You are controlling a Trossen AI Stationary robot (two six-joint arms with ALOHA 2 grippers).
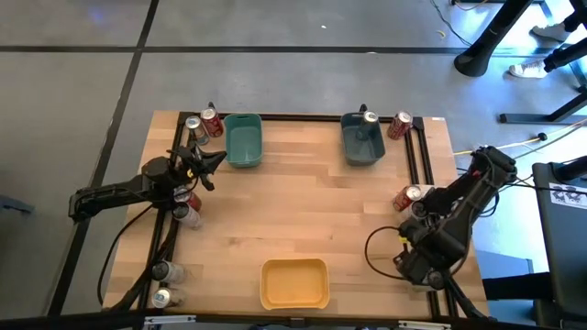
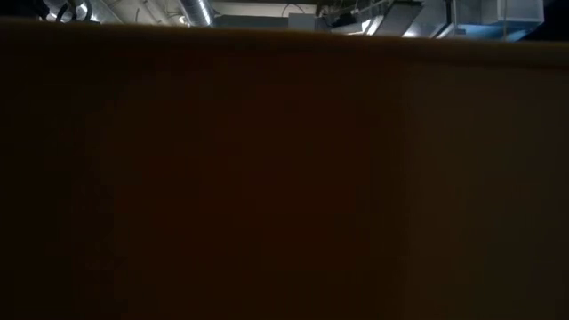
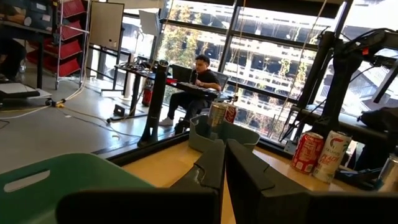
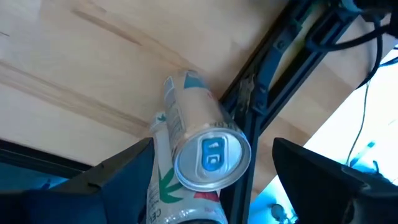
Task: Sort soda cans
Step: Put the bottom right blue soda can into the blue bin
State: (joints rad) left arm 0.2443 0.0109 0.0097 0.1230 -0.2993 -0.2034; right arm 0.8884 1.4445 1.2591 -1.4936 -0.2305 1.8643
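Soda cans [image 1: 212, 122] ring the table — one white can [image 4: 200, 135] lies at three o'clock beneath the right gripper [image 4: 211, 177], jaws spread, ungrasped. Next: descend, clench. Left gripper [image 1: 213, 161], clenched empty, waits at nine o'clock.

Soda cans [image 1: 212, 122] scattered along table edges, one [image 1: 370, 117] in the grey bin

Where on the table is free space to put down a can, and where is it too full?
The wood between the teal bin, the grey bin and the yellow bin is bare. The left edge is crowded: cans lie around the left gripper. On the right, the right gripper hovers at a can.
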